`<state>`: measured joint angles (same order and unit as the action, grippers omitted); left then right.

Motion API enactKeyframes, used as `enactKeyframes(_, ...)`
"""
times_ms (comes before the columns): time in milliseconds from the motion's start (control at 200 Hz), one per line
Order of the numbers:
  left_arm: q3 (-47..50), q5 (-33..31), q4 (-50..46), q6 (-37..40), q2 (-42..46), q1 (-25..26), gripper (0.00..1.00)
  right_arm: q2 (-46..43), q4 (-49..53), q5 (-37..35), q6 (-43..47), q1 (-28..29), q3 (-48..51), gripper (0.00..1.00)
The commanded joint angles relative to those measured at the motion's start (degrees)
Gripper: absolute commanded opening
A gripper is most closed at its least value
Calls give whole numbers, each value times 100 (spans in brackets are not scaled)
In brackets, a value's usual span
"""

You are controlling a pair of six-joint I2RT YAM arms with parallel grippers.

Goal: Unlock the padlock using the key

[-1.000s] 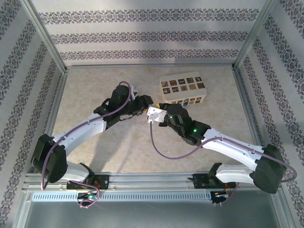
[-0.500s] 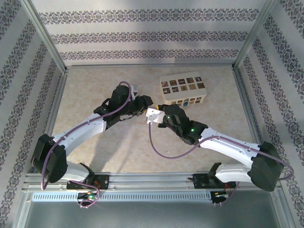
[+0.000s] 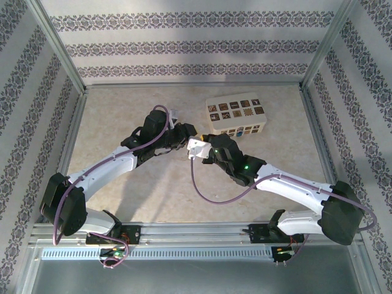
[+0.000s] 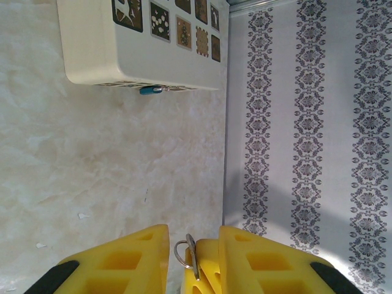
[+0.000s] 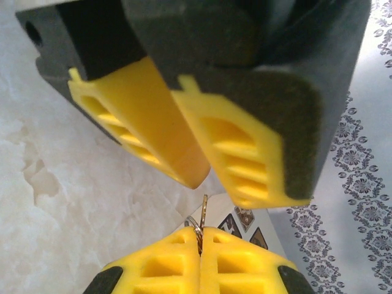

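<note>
Near the middle of the table (image 3: 116, 110), just off the near left corner of the white picture box (image 3: 236, 116), the right claw (image 5: 199, 235) is pressed tight on a thin key ring (image 5: 201, 213). The key on the ring sticks up from between its fingers. The left claw (image 4: 193, 233) is parted around those fingertips and grips nothing I can see; its fingers are cut off by the frame. A blue thing (image 4: 150, 90) against the box's side is too small to identify.
</note>
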<state>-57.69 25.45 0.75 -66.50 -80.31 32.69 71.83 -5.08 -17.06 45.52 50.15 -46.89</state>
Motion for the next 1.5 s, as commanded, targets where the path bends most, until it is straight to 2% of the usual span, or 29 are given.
enactKeyframes(0,-87,107,91,-99,-3,106,27,-62,-252,123,-180,30,-136,0)
enactKeyframes(320,-67,166,162,-93,-46,106,19,-38,-318,213,-263,3,-188,0)
enactKeyframes(685,-67,55,43,17,-5,107,1,-149,-256,161,-312,3,-109,0)
enactKeyframes(790,-187,-91,-322,495,80,98,0,-309,-134,184,-445,3,-66,13)
enactKeyframes(910,-357,-290,-770,1469,321,22,0,-634,166,331,-843,-46,-32,29)
enactKeyframes(1084,-516,-54,-977,3315,844,-202,0,-1304,500,1569,-2262,-604,119,55)
enactKeyframes(1194,-652,345,-1133,4464,1115,-280,0,-1641,190,3181,-3665,-1373,314,67)
enactKeyframes(1359,-1044,1025,-1839,6113,1211,-282,0,-1632,-713,5322,-5744,-2439,461,74)
enactKeyframes(1494,-1281,1516,-2190,6973,1202,-292,0,-1329,-1427,6613,-6854,-2865,393,74)
